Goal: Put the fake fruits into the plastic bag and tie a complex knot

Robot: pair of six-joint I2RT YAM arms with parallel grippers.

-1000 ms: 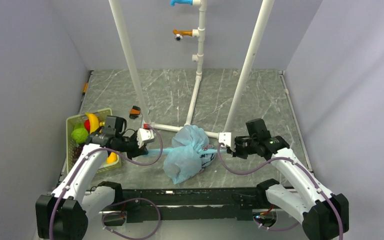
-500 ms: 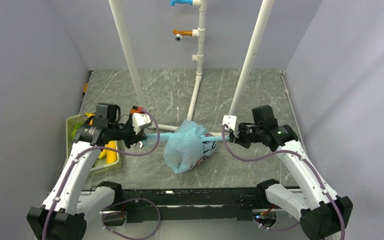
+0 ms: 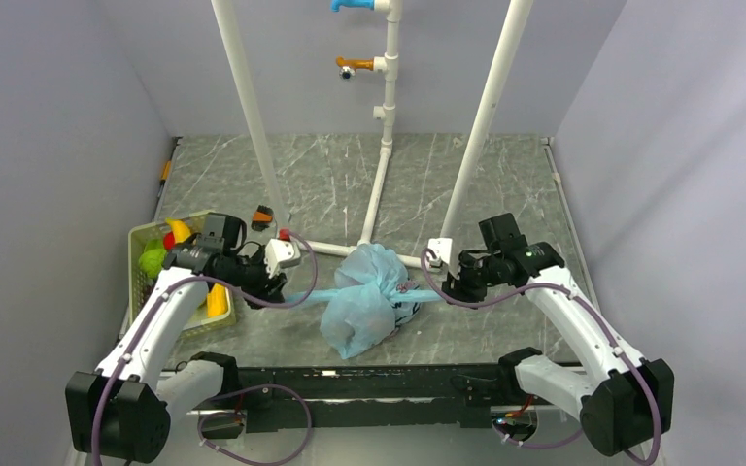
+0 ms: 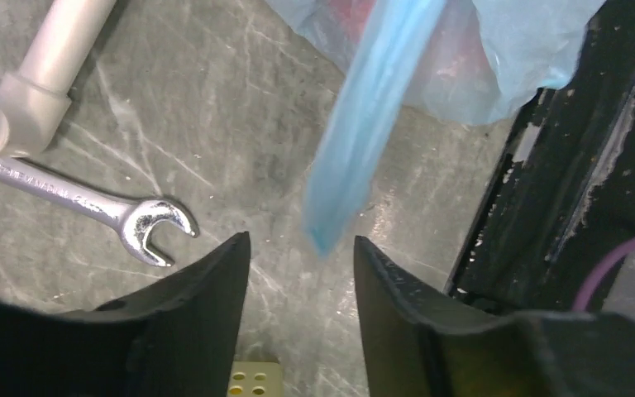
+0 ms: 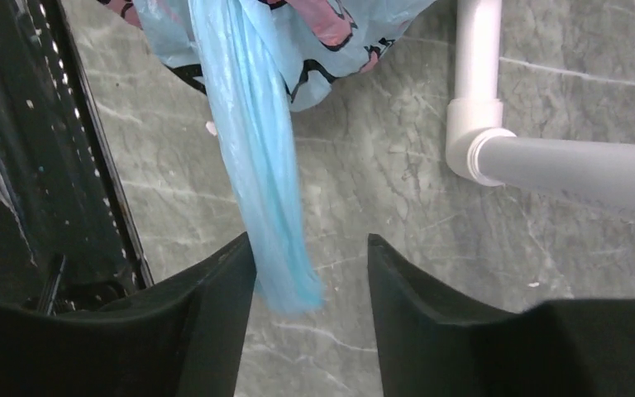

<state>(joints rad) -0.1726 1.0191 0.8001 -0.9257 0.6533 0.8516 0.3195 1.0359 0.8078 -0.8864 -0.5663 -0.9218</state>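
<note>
Plastic bag (image 3: 355,311): blue, on the table (image 3: 505,194), one twisted tail (image 4: 364,124) toward each side. Left gripper (image 4: 302,240), right gripper (image 5: 310,241): jaws parted, gripping nothing, tail ends loose between them.

A steel wrench (image 4: 66,196) lies on the marbled table (image 4: 240,124) beside a white pipe frame (image 4: 66,41).

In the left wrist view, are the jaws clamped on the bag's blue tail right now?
No, the left gripper has its jaws apart, and the tail ends loose in the gap between them.
</note>
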